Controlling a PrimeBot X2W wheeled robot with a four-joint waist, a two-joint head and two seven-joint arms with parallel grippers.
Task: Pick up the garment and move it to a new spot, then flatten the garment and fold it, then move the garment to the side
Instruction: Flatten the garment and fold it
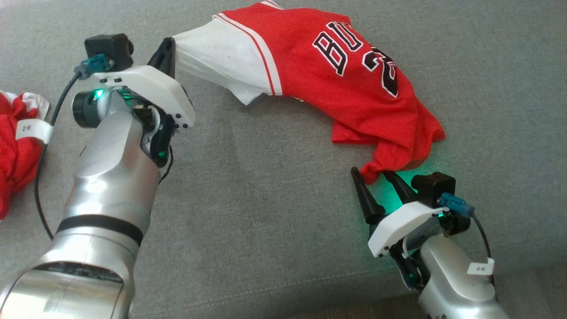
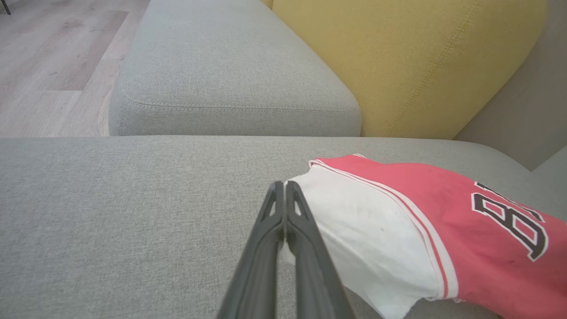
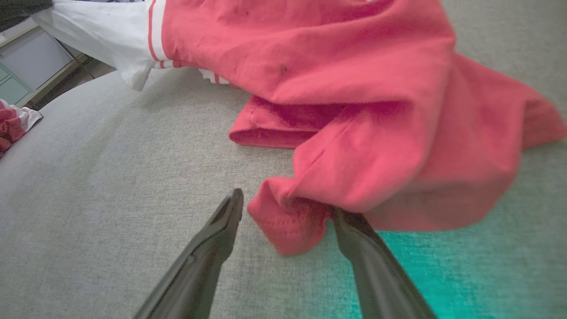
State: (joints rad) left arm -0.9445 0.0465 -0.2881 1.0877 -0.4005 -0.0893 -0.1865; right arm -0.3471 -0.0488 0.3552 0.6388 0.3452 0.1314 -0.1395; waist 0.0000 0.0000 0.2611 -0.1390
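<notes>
Two cable tags [image 1: 34,130] marked "2米" — red jersey [image 1: 336,88], black letters "BU"

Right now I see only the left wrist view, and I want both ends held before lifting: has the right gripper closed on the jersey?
Observer: No. The right gripper is open, a bunched red corner of the jersey between its fingers.
Operator: Is the cloth flat there?
Observer: No, its lower edge is folded under beside that corner.
Operator: Anything else nearby?
Observer: A second red garment lies crumpled at the head view's left edge.
</notes>
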